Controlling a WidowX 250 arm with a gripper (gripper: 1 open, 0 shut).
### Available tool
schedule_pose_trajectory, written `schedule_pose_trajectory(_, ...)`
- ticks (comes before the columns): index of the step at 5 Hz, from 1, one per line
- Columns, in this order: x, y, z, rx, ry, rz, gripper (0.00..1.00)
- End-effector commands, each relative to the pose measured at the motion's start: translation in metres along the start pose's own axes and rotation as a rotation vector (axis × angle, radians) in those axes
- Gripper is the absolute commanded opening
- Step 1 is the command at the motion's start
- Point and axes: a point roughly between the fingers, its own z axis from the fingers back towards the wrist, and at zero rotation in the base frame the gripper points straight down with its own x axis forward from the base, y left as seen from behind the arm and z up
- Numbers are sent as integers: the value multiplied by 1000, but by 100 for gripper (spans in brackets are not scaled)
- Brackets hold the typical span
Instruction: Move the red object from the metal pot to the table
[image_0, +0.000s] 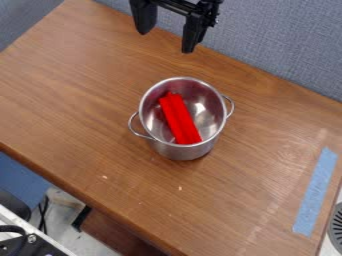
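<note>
Here: flat-sided red block (178, 117) leans inside round shiny steel pot (183, 119), mid wood-grain table (80, 90); black gripper (178, 35) near far edge, jaws wide, empty.

Red object (178, 117) inside metal pot (150, 133); tool (168, 38) parted above.

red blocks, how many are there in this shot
1. The red object lies inside the metal pot near the middle of the table, leaning against the pot's inner wall. No other is visible, though the pot's near wall hides part of its floor.
</note>
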Motion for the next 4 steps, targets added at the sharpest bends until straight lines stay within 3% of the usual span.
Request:
schedule_pose_trajectory(1, 0, 10, -10, 7, 21, -201, 100)
schedule_pose_trajectory(2, 2, 2, -28, -18, 2, 47, 0)
schedule_pose_trajectory(3, 5, -7, -37, -75, -2, 295, 100)
schedule_pose_trajectory(4, 6, -27, -67, -90, 11, 424, 100)
